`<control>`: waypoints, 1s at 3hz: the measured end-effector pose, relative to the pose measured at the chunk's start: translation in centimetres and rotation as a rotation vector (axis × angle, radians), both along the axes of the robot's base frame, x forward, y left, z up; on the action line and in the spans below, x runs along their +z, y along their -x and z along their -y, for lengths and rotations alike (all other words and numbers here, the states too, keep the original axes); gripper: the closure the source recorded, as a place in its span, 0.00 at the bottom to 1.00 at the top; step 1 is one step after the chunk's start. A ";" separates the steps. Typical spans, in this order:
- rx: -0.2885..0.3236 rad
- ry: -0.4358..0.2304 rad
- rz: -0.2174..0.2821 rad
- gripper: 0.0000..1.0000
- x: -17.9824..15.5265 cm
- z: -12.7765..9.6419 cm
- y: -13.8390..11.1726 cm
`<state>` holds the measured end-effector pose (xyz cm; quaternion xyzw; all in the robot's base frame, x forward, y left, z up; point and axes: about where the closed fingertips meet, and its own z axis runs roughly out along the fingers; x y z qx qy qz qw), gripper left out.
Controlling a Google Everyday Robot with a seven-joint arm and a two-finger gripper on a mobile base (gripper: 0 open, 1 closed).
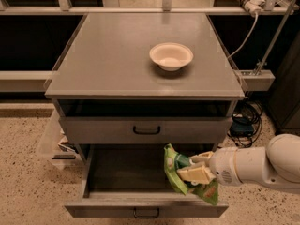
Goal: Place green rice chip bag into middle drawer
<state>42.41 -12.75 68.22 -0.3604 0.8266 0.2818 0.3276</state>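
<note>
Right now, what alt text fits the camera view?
The gripper holds the green rice chip bag at the right end of the open middle drawer. A pale bowl sits on the grey cabinet top; the upper drawer is shut.

The gripper, at five o'clock, pinches and partly hides the green rice chip bag, which masks the middle drawer's right front corner, and the arm is cut off at four o'clock.

Grey cabinet top, bowl right of centre, jaws clamping green bag at middle drawer
</note>
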 end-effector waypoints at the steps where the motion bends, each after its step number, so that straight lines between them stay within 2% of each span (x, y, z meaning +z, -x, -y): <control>1: -0.059 -0.038 -0.045 1.00 -4.5 1.9 -2.1; 2: -0.096 -0.087 -0.099 1.00 -10.3 2.7 -4.5; 3: -0.096 -0.113 -0.132 1.00 -14.8 2.0 -7.0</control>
